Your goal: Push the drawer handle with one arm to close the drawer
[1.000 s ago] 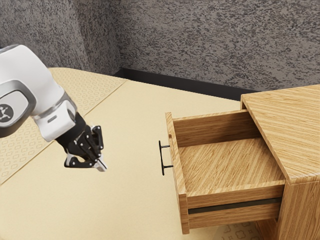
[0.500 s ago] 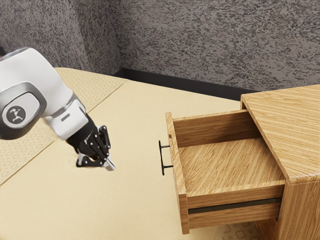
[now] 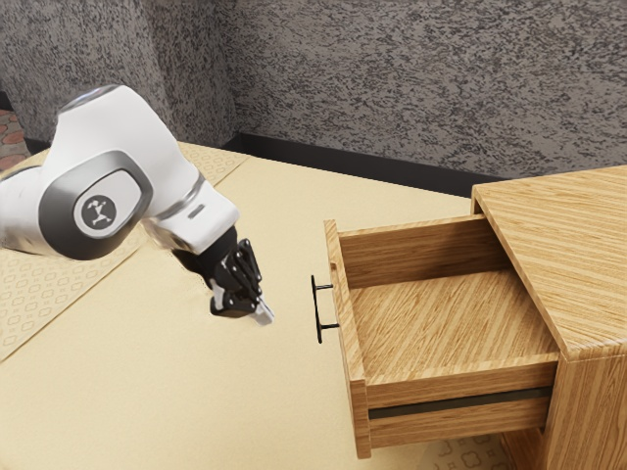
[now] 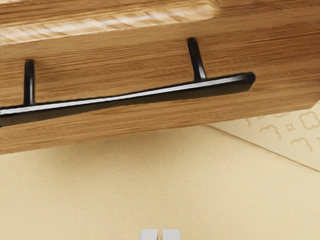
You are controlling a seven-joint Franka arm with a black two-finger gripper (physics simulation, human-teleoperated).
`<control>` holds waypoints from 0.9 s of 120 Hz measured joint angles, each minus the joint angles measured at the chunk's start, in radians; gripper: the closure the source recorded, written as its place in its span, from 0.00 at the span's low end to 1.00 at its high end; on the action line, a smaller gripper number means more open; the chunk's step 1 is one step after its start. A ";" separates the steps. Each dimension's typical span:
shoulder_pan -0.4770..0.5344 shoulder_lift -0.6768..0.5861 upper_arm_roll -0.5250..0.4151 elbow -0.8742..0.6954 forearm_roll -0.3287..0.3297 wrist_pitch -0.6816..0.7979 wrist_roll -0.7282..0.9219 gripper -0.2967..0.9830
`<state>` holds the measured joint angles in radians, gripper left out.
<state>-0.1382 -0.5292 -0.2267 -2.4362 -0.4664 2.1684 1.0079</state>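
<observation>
The black bar handle (image 3: 316, 308) is at the middle of the exterior view, standing on two short posts which fix it to the front panel (image 3: 361, 416) of the drawer. This wooden drawer (image 3: 441, 328) is pulled out from the cabinet (image 3: 578, 245), so its inside bottom can be seen, and one dark rail (image 3: 460, 402) runs along its side. The cabinet occupies the right part of the frame and has the same striped wood. The gripper (image 3: 265, 311) is a little left of the handle, near but apart from it; it is closed, its two pale tips side by side with a thin gap, and it points down toward the frame's lower right. In the wrist view, the handle and the panel are ahead of these tips. Behind the gripper, the white arm (image 3: 132, 147) comes from the left side of the exterior view. Under them lies a pale yellow surface (image 3: 235, 401), with a patterned area (image 3: 59, 284) at the left. A dark baseboard (image 3: 343, 168) and a grey mottled wall (image 3: 392, 88) cross the upper part of the frame.
</observation>
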 joint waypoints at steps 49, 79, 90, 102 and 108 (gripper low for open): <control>-0.001 0.148 -0.047 0.110 -0.004 0.039 -0.102 0.85; -0.005 0.210 -0.050 0.146 -0.004 0.053 -0.142 0.85; -0.005 0.222 -0.064 0.160 -0.004 0.059 -0.154 0.85; -0.005 0.233 -0.072 0.172 -0.003 0.063 -0.167 0.85; -0.006 0.243 -0.073 0.180 -0.003 0.065 -0.172 0.85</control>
<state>-0.1447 -0.2866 -0.2997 -2.2560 -0.4697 2.2332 0.8357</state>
